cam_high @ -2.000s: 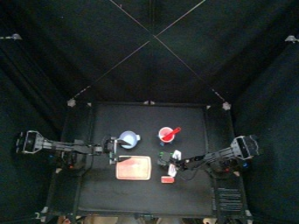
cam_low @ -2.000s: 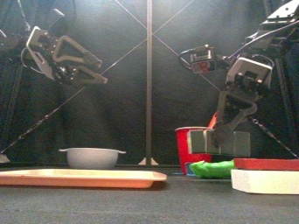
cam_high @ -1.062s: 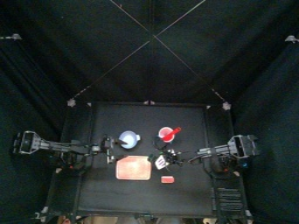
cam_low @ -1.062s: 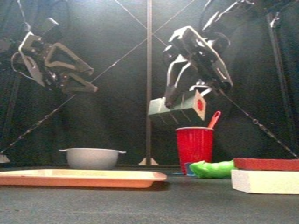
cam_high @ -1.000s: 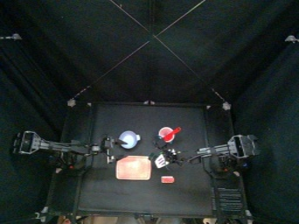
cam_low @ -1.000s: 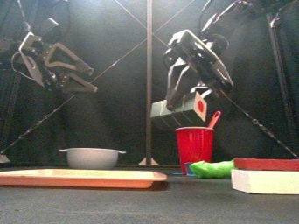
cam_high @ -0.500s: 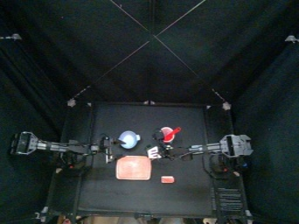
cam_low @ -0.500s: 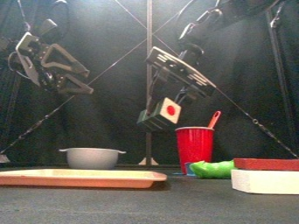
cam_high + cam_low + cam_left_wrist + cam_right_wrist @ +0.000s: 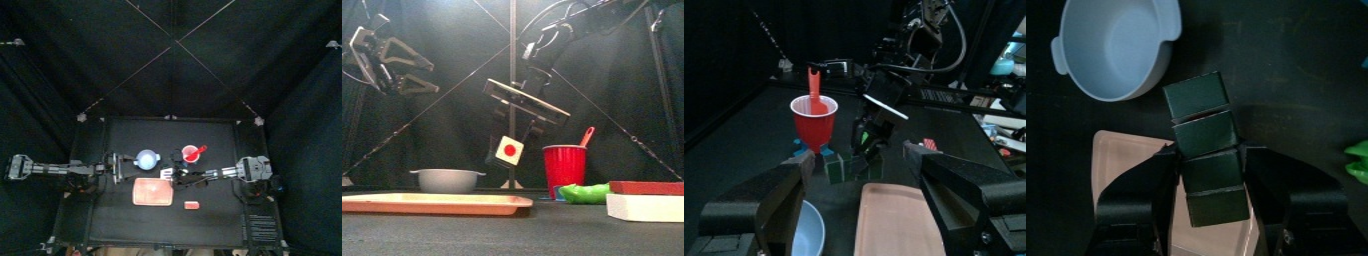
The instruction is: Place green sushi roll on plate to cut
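The green sushi roll point(image 9: 1204, 140) is a dark green bar of several segments with a white end face and a red centre point(image 9: 509, 150). My right gripper point(image 9: 1207, 170) is shut on it and holds it in the air, tilted, above the far edge of the plate point(image 9: 1133, 150). The plate point(image 9: 154, 193) is a flat salmon-pink slab point(image 9: 436, 204) at the table's front left. The right arm point(image 9: 214, 175) reaches across the middle. My left gripper point(image 9: 871, 205) hangs open and high at the left point(image 9: 396, 65), looking over the plate point(image 9: 898, 215).
A pale blue round dish point(image 9: 146, 158) sits behind the plate. A red cup point(image 9: 565, 168) with a red stick stands mid-table. A small bright green piece point(image 9: 583, 193) lies beside the cup. An orange-red block point(image 9: 191, 204) on a white base point(image 9: 647, 207) is front right.
The right arm has swung left with the roll, from above the red cup to over the plate's edge. The left arm has drawn back and risen a little.
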`<action>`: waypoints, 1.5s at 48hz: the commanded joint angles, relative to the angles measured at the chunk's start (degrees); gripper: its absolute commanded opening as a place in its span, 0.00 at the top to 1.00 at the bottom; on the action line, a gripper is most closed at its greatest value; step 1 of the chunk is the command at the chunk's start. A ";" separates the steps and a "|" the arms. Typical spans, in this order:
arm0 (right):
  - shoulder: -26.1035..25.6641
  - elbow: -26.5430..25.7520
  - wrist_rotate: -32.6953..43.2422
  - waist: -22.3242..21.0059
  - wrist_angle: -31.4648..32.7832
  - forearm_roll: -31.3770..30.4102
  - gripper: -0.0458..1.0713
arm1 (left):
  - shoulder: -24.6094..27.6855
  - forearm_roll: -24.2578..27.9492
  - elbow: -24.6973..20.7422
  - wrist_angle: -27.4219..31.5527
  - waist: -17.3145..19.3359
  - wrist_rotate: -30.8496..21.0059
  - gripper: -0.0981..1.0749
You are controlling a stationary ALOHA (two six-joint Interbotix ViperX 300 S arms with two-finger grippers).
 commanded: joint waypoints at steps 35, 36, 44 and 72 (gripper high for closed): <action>4.48 -5.10 30.06 11.34 7.56 -7.56 0.34 | -0.62 -0.09 0.00 0.88 0.79 -0.09 0.04; 4.66 -5.19 30.15 11.25 7.65 -7.47 0.34 | -0.62 -0.18 0.00 0.88 0.79 -0.18 0.04; 5.27 -5.45 30.15 11.34 6.94 -7.29 0.34 | -0.62 -0.88 0.00 0.88 0.53 -0.18 0.04; 7.47 -6.68 30.32 12.30 7.47 -4.22 0.33 | -0.62 -0.97 0.09 0.88 0.35 -0.18 0.04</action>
